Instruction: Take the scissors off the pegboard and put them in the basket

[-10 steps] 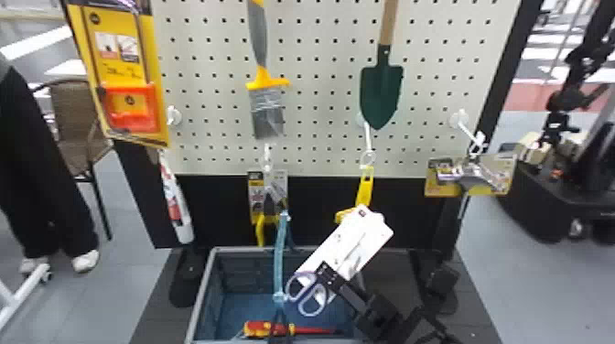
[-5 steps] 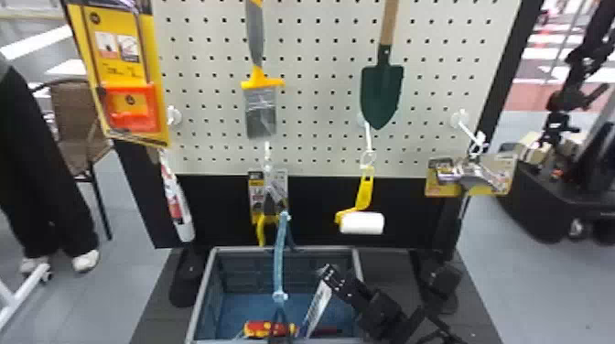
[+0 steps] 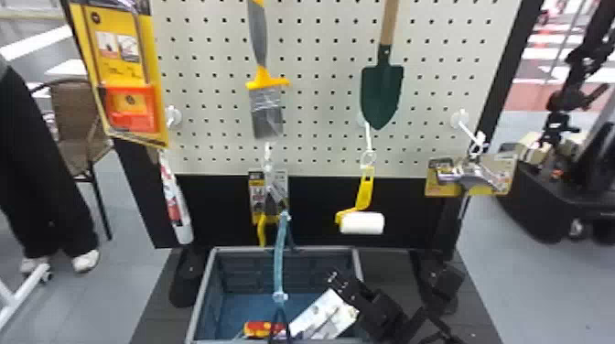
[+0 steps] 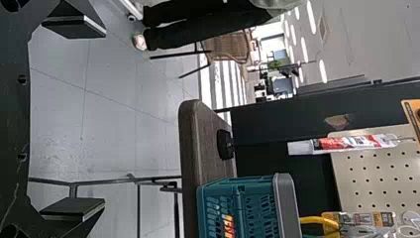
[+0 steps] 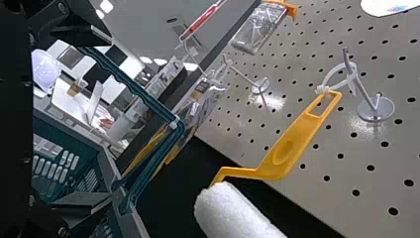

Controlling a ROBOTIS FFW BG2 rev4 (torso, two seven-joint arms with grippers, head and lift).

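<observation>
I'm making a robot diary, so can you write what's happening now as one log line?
scissors: in basket | right gripper: open, near basket | paint roller: hanging from pegboard hook

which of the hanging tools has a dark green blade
The wooden-handled trowel; the grey-and-yellow paintbrush has bristles, the yellow paint roller a white sleeve.

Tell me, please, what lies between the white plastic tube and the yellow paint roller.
In the head view, carded yellow-handled pliers and the blue basket handle.
</observation>
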